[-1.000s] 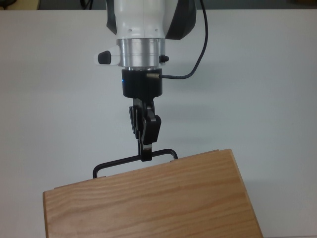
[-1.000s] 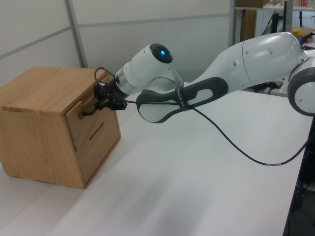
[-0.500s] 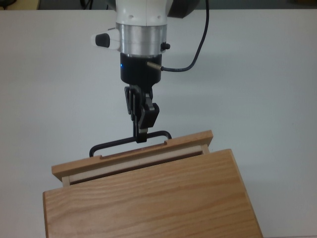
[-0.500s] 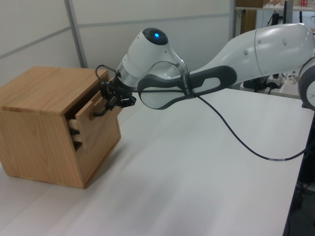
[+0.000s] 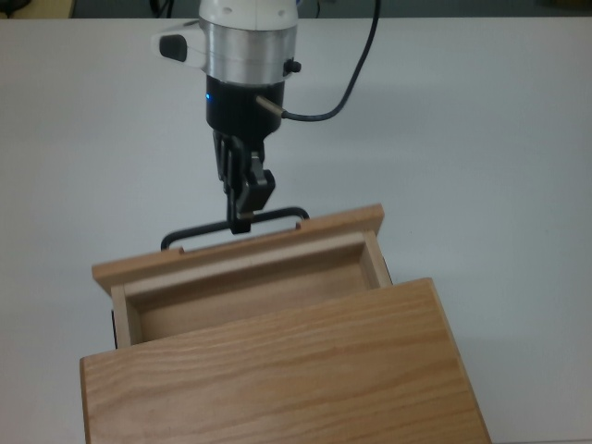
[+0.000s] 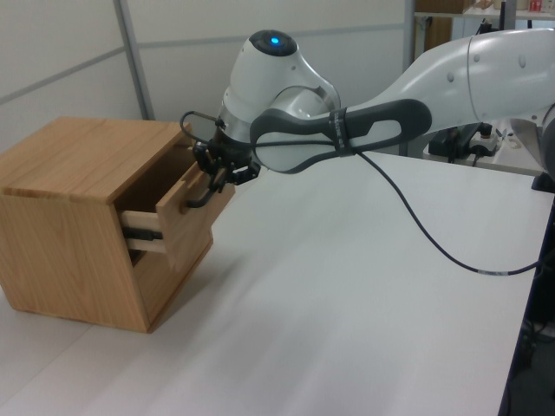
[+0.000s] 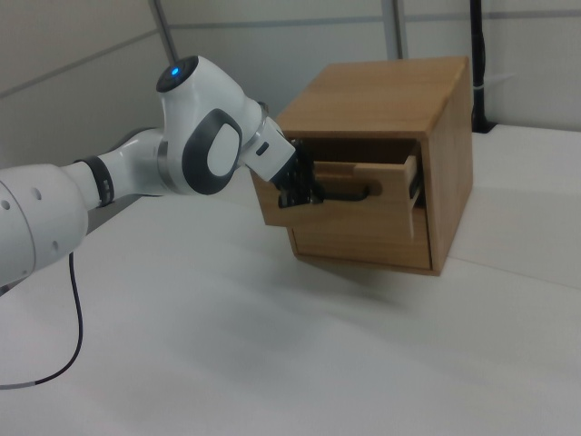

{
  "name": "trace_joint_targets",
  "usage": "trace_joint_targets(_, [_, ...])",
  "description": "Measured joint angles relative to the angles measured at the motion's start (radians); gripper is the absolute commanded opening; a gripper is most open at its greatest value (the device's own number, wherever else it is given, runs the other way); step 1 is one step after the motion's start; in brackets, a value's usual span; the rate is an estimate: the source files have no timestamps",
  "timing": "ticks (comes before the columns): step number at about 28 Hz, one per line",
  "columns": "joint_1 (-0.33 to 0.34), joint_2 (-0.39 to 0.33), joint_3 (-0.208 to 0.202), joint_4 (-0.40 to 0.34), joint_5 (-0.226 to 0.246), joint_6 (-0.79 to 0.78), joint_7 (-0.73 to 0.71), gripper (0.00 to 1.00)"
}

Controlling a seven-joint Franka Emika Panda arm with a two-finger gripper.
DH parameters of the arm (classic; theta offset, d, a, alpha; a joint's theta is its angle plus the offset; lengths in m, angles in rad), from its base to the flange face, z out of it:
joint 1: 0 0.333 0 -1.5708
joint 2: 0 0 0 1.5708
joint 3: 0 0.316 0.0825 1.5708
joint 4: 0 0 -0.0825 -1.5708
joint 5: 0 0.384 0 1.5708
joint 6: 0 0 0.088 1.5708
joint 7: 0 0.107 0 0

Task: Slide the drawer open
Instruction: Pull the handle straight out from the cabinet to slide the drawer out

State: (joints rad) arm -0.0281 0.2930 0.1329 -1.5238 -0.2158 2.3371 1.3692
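Item: light pine-wood drawer [image 5: 250,277] with shallow square walls and a wider front panel, standing partly out of the upper opening of a grained wooden cabinet [image 5: 287,375] on a white table [image 5: 499,139]; its empty inside shows in the top view. Its thin black metal bar handle [image 5: 190,231] is pinched between the closed jaws of the black two-finger gripper [image 5: 242,220], a grip near the bar's middle that likely keeps the pull straight along the runners. Judged partway open, with room left to slide out.
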Motion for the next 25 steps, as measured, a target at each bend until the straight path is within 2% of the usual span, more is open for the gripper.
trace_joint_targets(6, [-0.01, -0.034, -0.002, -0.001, 0.013, -0.171, -0.009, 0.0])
trace_joint_targets(13, [-0.011, -0.088, -0.009, -0.002, 0.068, -0.35, -0.05, 0.0])
trace_joint_targets(22, [-0.02, -0.15, -0.043, -0.006, 0.144, -0.579, -0.161, 0.0])
trace_joint_targets(25, [-0.023, -0.154, -0.05, -0.008, 0.159, -0.596, -0.176, 0.0])
